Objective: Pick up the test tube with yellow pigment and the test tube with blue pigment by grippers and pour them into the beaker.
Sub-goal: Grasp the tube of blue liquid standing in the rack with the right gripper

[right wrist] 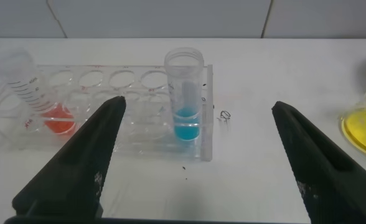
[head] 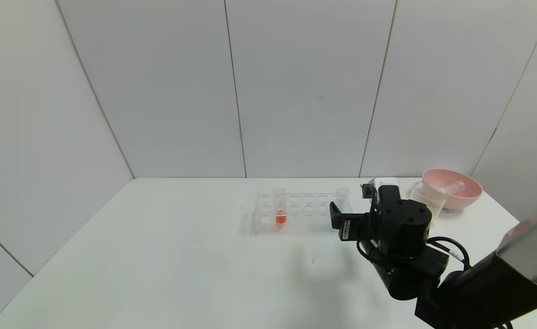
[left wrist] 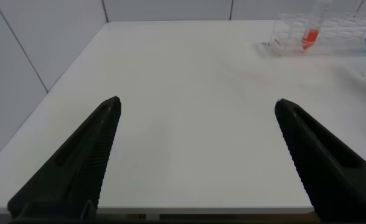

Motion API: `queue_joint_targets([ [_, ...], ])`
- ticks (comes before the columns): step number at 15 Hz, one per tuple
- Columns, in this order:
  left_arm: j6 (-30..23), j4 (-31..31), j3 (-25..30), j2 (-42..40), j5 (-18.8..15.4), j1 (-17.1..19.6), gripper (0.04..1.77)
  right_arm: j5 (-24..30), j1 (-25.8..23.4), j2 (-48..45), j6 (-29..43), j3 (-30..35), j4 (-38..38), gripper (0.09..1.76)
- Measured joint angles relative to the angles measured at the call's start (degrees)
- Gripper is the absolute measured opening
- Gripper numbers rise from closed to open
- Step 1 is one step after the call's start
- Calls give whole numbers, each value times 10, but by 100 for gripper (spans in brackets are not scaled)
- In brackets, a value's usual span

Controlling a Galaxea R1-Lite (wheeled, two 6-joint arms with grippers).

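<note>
The test tube with blue pigment [right wrist: 184, 93] stands upright in the end hole of a clear rack [right wrist: 108, 134]; its rim shows in the head view [head: 342, 195]. My right gripper [right wrist: 198, 102] is open, just short of this tube, with one finger on either side of it and nothing held; the head view shows the gripper [head: 350, 203] at the rack's right end. The beaker [right wrist: 365, 121] holds yellow liquid and stands to the right of the rack [head: 426, 197]. No test tube with yellow pigment is in view. My left gripper [left wrist: 197, 101] is open and empty over bare table, far from the rack.
A tube with orange-red liquid [head: 281, 214] stands near the rack's left end. A pink bowl [head: 465, 194] at the back right holds a clear tube lying on its side [head: 451, 187]. White walls close off the table's back and sides.
</note>
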Motion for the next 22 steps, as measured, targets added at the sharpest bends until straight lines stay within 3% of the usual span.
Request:
queue_joint_targets([
  [8,0,0,0,0,0,0,176,5,-34,82,-16,-125,45,170],
  [14,0,0,0,0,0,0,176,40,-52,118,-16,-190,77,170],
  [18,0,0,0,0,0,0,176,37,-60,129,-21,-209,77,111],
  [21,0,0,0,0,0,0,176,35,-58,129,-30,-211,76,79],
  [22,0,0,0,0,0,0,176,36,-58,129,-37,-211,73,61],
])
